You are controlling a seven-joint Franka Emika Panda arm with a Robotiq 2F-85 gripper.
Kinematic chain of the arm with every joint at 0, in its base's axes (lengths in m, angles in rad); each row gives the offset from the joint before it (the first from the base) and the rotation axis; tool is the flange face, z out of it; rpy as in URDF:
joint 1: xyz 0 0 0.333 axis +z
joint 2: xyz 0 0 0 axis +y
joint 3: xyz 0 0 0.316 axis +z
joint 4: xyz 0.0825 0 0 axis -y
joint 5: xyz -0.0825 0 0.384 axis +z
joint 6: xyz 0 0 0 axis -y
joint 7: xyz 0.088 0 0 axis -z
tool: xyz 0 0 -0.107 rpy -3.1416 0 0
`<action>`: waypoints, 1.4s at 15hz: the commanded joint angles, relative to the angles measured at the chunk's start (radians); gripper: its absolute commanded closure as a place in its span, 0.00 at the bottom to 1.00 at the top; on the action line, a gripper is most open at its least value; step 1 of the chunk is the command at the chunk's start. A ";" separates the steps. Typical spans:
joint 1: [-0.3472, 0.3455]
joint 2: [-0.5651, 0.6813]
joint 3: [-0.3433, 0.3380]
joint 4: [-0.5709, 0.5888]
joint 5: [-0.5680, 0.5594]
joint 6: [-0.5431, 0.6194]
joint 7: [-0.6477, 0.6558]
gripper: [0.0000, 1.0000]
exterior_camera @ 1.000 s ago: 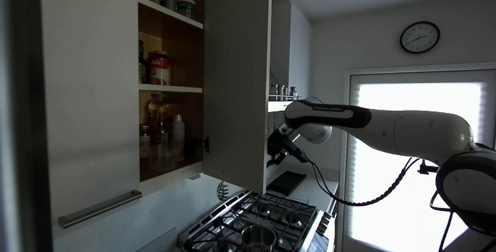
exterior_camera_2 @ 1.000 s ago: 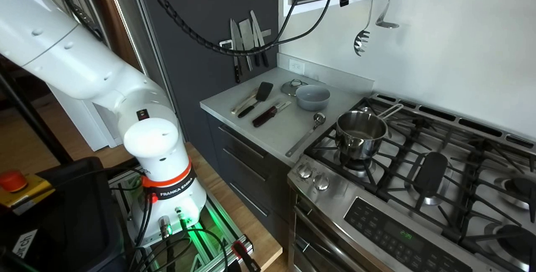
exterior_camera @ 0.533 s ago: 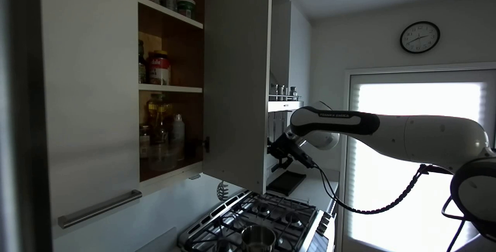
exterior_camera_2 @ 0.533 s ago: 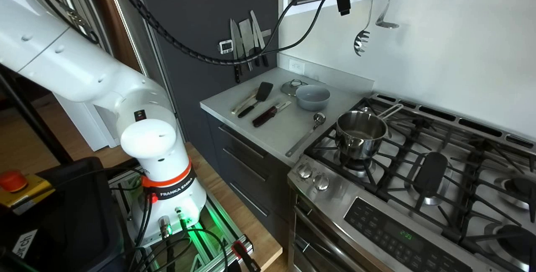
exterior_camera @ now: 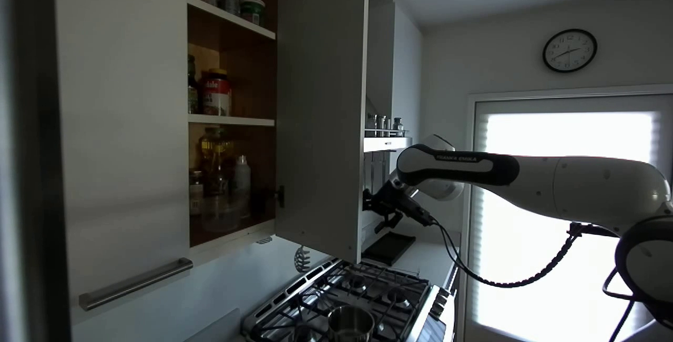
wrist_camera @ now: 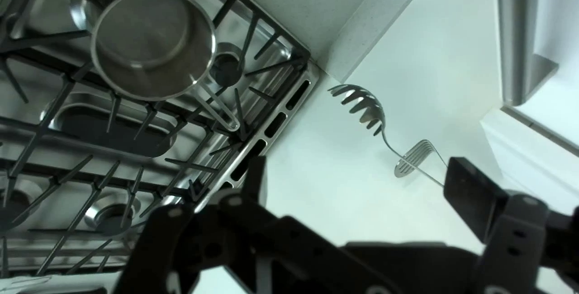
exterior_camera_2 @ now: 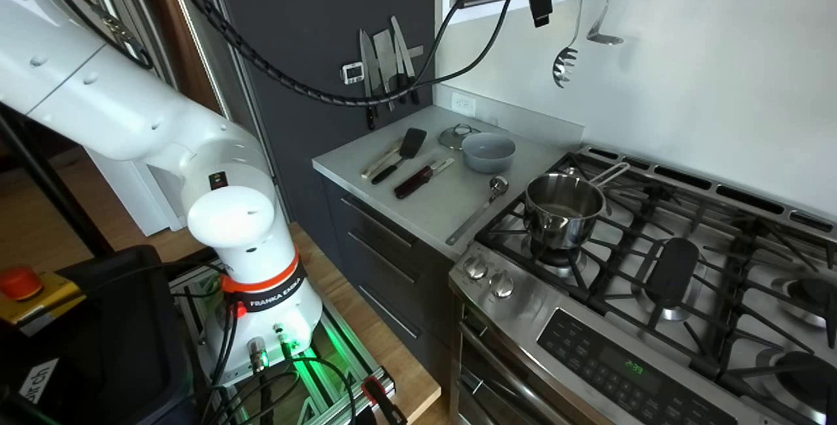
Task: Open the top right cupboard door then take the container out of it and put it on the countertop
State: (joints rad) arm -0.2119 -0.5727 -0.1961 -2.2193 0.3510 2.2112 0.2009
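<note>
The top right cupboard door stands wide open, its inner face showing in an exterior view; its handle shows on the outer face. Inside, a clear container stands on the lowest shelf; I cannot tell if it is the task's container. My gripper is open and empty, fingers spread wide, pointing toward the pale wall. In an exterior view the gripper is on the outer side of the open door, partly hidden by its edge; I cannot tell if they touch. The countertop lies beside the hob and shows in the wrist view.
A spray bottle and oil bottle stand near the container. A closed door is alongside. A steel pot stands on the hob. A bowl and utensils lie on the countertop. A spaghetti spoon hangs on the wall.
The arm has drawn back, away from the open door's edge, and the gripper sits a little lower. Most of this came in the first half second. The door has not moved.
</note>
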 commanded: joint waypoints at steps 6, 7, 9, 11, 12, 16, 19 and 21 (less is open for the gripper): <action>-0.002 -0.149 -0.069 0.020 -0.179 -0.346 -0.279 0.00; 0.003 -0.166 -0.069 0.020 -0.180 -0.371 -0.306 0.00; 0.015 -0.208 -0.056 0.020 -0.177 -0.443 -0.332 0.00; 0.036 -0.252 -0.040 0.020 -0.175 -0.505 -0.363 0.00; 0.048 -0.277 -0.028 0.020 -0.174 -0.535 -0.374 0.00; 0.094 -0.341 0.020 0.034 -0.168 -0.605 -0.384 0.00; 0.134 -0.368 0.063 0.048 -0.156 -0.605 -0.375 0.00; 0.167 -0.371 0.093 0.067 -0.151 -0.604 -0.373 0.00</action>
State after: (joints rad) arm -0.0976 -0.9334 -0.1280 -2.1731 0.2004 1.6259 -0.1771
